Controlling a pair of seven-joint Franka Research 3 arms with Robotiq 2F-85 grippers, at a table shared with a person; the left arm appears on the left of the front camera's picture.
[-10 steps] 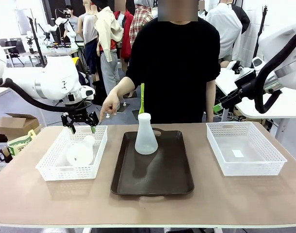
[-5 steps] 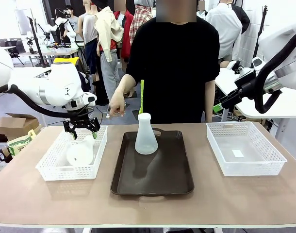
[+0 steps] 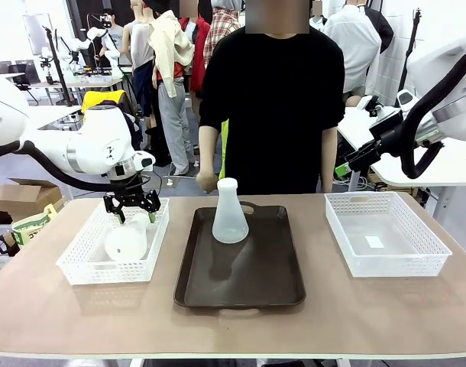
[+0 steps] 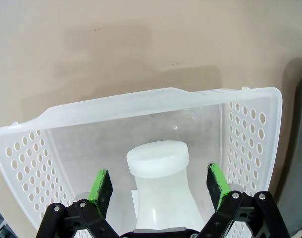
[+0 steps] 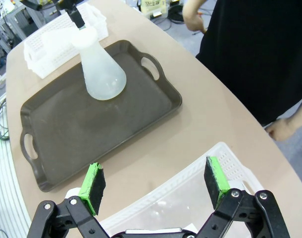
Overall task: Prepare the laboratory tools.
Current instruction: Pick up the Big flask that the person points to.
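Observation:
One frosted-white conical flask (image 3: 230, 213) stands upright on the dark brown tray (image 3: 241, 275); the right wrist view shows the same flask (image 5: 101, 64) on the tray (image 5: 91, 119). A second flask (image 3: 128, 238) lies tilted in the left white mesh basket (image 3: 80, 264). My left gripper (image 3: 132, 205) hangs open just above that flask's neck, and in the left wrist view its green pads (image 4: 101, 186) straddle the capped neck (image 4: 158, 163) without touching. My right gripper (image 5: 156, 181) is open and hovers above the right basket (image 5: 190, 198), holding nothing.
A person in a black shirt (image 3: 275, 107) stands at the far side of the table with one hand (image 3: 206, 180) lowered near the table edge. The right white mesh basket (image 3: 386, 233) holds only a small label. My right arm (image 3: 416, 130) is raised off the table at the right.
My left gripper has dropped and shifted right, closer to the neck of the flask in the basket. The person's hand has withdrawn from above the basket to their side.

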